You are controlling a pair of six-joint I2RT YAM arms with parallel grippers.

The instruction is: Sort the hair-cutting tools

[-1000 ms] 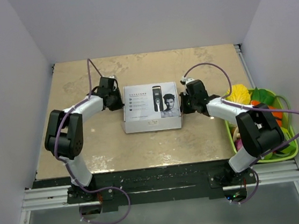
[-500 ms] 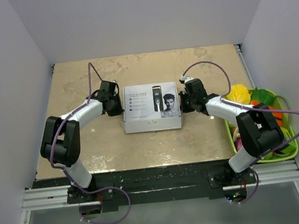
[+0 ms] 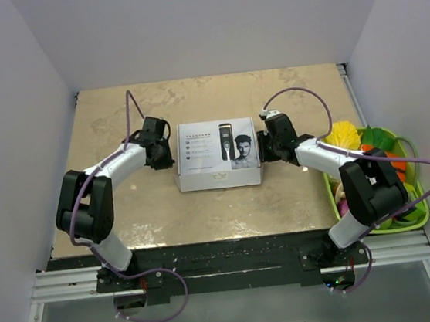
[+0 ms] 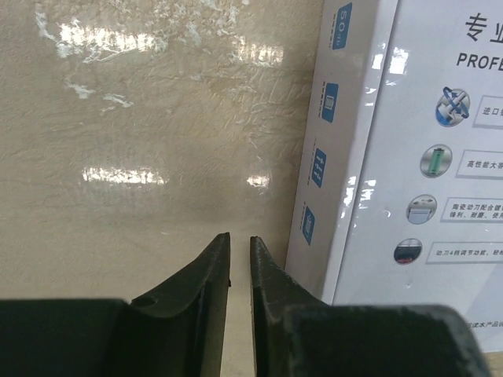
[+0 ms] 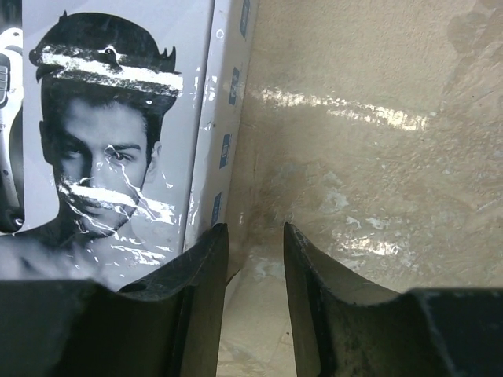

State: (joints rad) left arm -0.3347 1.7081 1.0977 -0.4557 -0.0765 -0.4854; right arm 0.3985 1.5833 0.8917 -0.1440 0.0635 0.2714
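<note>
No hair-cutting tools show in any view; only a clipper printed on the lid of the white cardboard box (image 3: pixel 218 154) is visible. The box lies closed in the middle of the table. My left gripper (image 3: pixel 169 152) sits at the box's left side (image 4: pixel 346 157), its jaws a narrow gap apart (image 4: pixel 240 236) with only bare table between them. At the box's right side (image 5: pixel 224 141), my right gripper (image 3: pixel 264 149) is open wider (image 5: pixel 255 226), its left finger (image 5: pixel 206 267) close against the box wall, and it holds nothing.
A green tray (image 3: pixel 420 219) full of colourful toy vegetables (image 3: pixel 344 134) stands at the table's right edge, beside my right arm. White walls close the table in on three sides. Purple cables loop above both arms.
Both grippers were shut and now stand apart, the right more than the left. My left arm has shifted slightly, its elbow swinging left. The box has not moved.
</note>
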